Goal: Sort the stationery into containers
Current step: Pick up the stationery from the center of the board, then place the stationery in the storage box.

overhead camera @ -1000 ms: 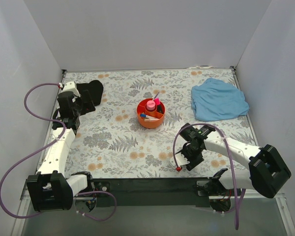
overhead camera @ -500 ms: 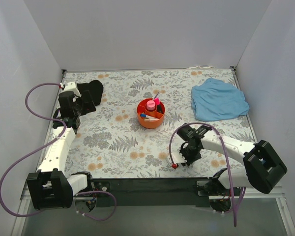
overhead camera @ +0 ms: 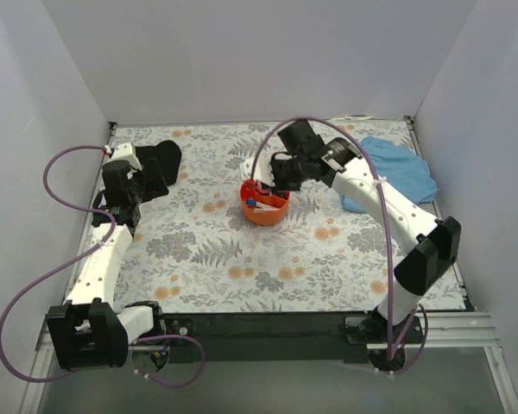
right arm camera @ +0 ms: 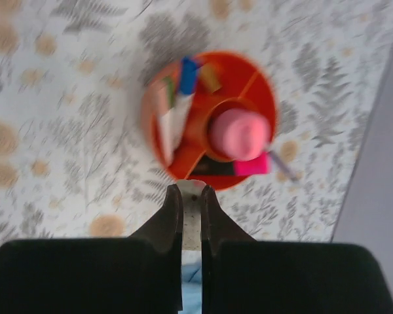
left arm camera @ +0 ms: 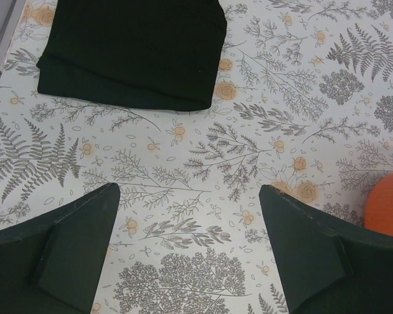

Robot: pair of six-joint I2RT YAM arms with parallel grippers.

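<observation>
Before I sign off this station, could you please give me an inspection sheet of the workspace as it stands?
Surface: floral-print table, flat.
Job's things: orange tray holds the pink bottle in its centre cup, and a blue-capped pen and pink highlighter in side compartments; the view is blurred.
Clutter: black cloth far left, light blue cloth far right.
End effectors: left end effector open, above the table near the black cloth; right end effector above the tray's rim, shut on a pale thin item, kind unclear.
Cables: left purple cable loops beside its arm; right purple cable arches over its arm.
Surroundings: plain walls on three sides.
</observation>
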